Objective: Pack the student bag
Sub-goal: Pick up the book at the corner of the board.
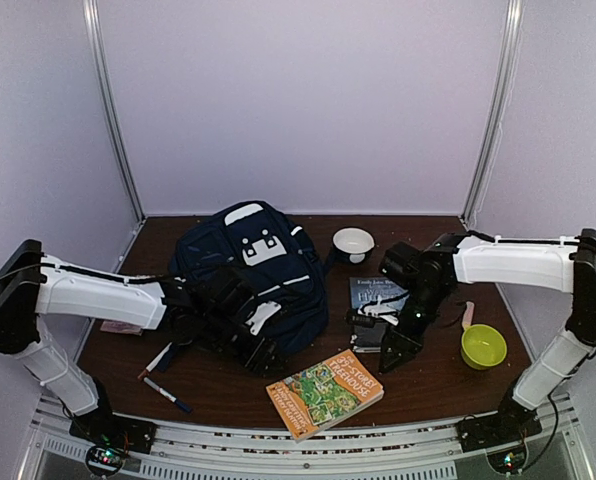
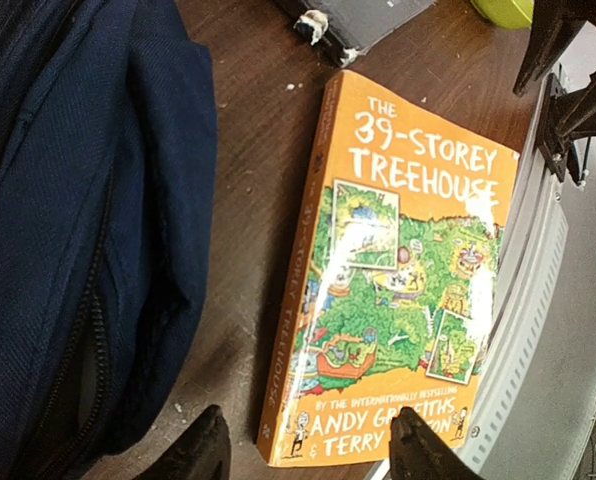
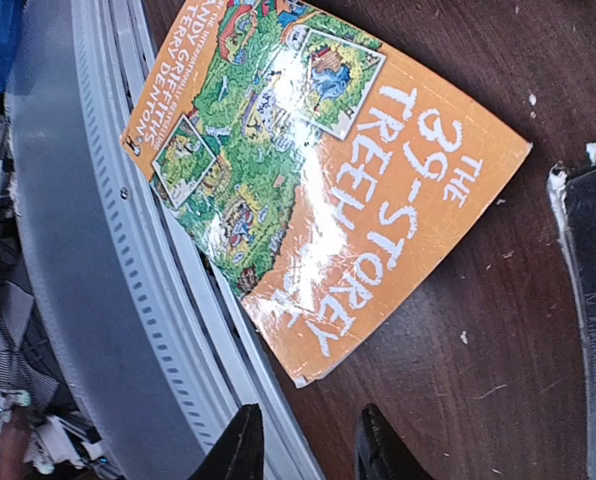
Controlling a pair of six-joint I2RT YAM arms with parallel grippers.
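– Navy fabric first: where's the student bag (image 1: 246, 265)?
– Mid-left on the surface (image 1: 433, 385), lying flat, white patches toward the far end. It's the biggest item there.
– Left end effector (image 1: 265, 352)?
– It's at the bag's near-right corner. Fingers (image 2: 206, 450) are partly open with nothing between them. In the wrist view the tips frame the lower end of the orange paperback (image 2: 398, 280), with bag cloth just to their left. Contact with the bag: cannot tell.
– Right end effector (image 1: 398, 350)?
– Also apart, with a narrower gap, and empty. It points down at the surface between the paperback and the dark book (image 1: 376, 300). Its wrist view puts the tips over the near edge of the wood, by the grey rail (image 3: 88, 250) and just off the paperback's corner. It isn't gripping anything, and I see no contact.
– How does the paperback lie?
– Flat, cover up, at the near edge, with one corner over the rail. It's just beside the bag with bare wood between them.
– Bag zip?
– It shows in the left wrist view. Open or closed: cannot tell.
– Anything else on the surface?
– White bowl (image 1: 353, 243) just right of the bag's far end. Green bowl (image 1: 483, 345) far right. Two markers (image 1: 163, 385) near-left of the bag.
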